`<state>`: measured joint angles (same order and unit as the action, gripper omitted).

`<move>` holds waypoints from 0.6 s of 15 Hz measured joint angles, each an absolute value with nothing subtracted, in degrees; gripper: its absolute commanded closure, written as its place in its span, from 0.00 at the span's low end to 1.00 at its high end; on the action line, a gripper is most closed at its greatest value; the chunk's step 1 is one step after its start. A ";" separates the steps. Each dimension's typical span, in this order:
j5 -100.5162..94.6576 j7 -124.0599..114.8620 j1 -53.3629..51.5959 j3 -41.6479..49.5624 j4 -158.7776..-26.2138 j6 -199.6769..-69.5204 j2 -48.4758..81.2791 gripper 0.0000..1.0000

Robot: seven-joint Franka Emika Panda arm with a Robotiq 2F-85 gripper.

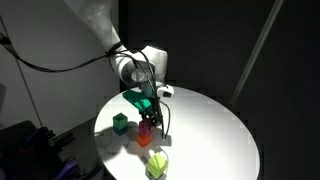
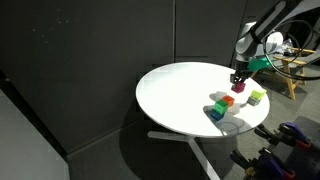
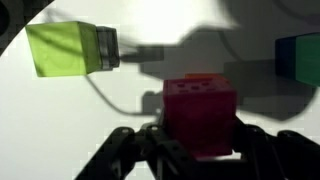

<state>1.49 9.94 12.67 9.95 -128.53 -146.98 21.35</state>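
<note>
A red plastic cube (image 3: 200, 112) is clamped between the robot's closed black fingers (image 3: 130, 152) over the round white bench (image 3: 60, 120), with a yellow-green block (image 3: 62, 50) and a dark green cube (image 3: 300, 55) nearby.

This looks like a robotics lab or test cell, not a lived-in room. A bare round white worktop (image 2: 170, 95) stands by itself, closed in by dark panels (image 2: 80, 60) from about nine to twelve o'clock in an exterior view. A white robot arm (image 1: 100, 22) reaches over the rim, a black cable (image 1: 50, 65) hanging loose behind it. Small coloured blocks (image 2: 227, 100) lie on the worktop as plain props. A wooden frame (image 2: 297, 75) stands at three o'clock, and dim gear (image 2: 285, 150), too dark to identify, sits near five o'clock.
</note>
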 measured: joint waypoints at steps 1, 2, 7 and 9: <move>1.50 9.94 12.67 9.95 -128.51 -146.98 21.44 0.72; 1.50 9.94 12.67 9.95 -128.46 -146.98 21.53 0.72; 1.50 9.92 12.67 9.87 -127.44 -146.98 22.52 0.72; 1.50 9.82 12.67 9.79 -126.67 -146.98 23.18 0.72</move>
